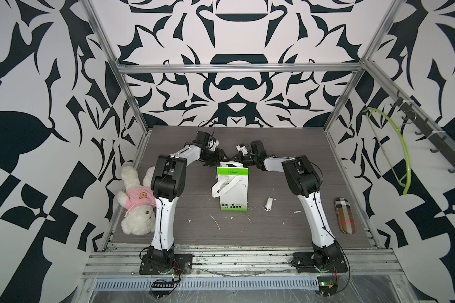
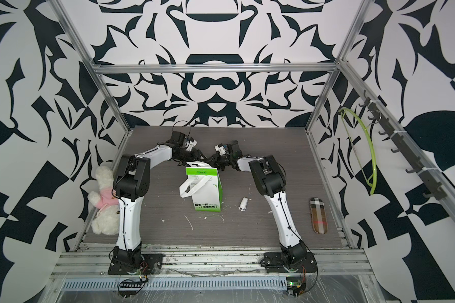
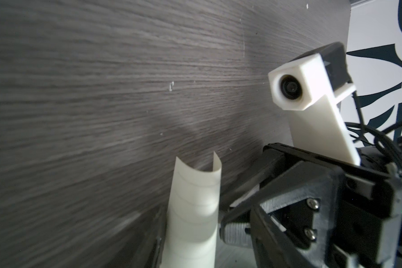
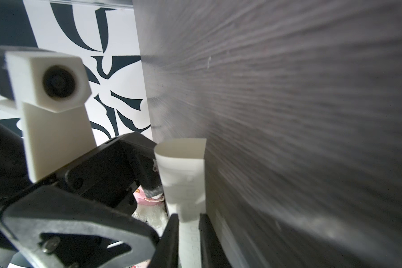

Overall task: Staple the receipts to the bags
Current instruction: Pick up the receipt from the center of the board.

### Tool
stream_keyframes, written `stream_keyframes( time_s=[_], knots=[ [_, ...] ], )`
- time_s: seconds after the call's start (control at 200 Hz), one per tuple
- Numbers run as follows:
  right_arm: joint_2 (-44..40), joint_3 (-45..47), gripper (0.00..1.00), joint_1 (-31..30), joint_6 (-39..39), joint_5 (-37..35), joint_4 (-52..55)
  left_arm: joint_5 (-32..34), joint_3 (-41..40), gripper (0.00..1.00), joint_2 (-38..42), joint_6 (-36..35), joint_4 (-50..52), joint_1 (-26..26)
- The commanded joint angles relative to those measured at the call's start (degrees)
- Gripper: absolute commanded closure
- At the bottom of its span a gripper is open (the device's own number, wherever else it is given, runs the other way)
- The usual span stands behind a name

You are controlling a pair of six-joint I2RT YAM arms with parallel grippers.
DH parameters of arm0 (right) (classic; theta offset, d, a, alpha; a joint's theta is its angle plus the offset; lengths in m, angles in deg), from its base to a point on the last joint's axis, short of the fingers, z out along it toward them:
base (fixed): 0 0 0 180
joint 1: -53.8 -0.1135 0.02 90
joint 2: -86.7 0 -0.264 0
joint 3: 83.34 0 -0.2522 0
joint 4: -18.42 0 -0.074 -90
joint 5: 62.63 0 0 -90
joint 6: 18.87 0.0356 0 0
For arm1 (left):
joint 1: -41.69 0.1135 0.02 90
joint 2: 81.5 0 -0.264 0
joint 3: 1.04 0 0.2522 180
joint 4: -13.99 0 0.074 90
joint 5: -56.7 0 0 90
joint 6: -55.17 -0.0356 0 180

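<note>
Both wrist views show the curled receipt (image 3: 193,208); top views hide it.

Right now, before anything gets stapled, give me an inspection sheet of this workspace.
Surface: grey wood-grain table, dotted with white scraps.
Job's things: bag upright mid-table, handles drooping; receipt curled, held off the table beyond the bag; stapler lying right of the bag, untouched.
Clutter: teddy bear at the left edge; plaid case at the right edge.
Grippers: right gripper has its fingers closed on the receipt; left gripper meets it there, grip unclear.
Cables: loose black wires at both arm bases.
Surroundings: black-and-white patterned walls, metal frame, green hanger on a hook rail.
</note>
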Motion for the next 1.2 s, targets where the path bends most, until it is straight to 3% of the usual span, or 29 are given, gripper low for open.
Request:
stream_keyframes(
  time_s=[0.0,0.325,0.845,1.195],
  knots=[
    [-2.18,0.24,0.86,-0.34,0.23,1.62,-4.95,4.48,-1.87,0.42,-4.16,-0.59,7.04,-1.07],
    [-2.38,1.55,0.9,-0.01,0.2,1.71,-5.61,9.76,0.75,0.53,-5.84,-0.53,10.4,-1.07],
    [-2.59,2.07,0.9,0.16,0.42,1.89,-6.51,12.46,1.67,0.67,-6.85,-1.77,12.46,-1.11],
    [-10.74,12.55,0.85,6.6,0.0,-0.42,-9.72,13.45,2.77,0.7,-0.86,-1.94,14.38,3.0]
  ],
)
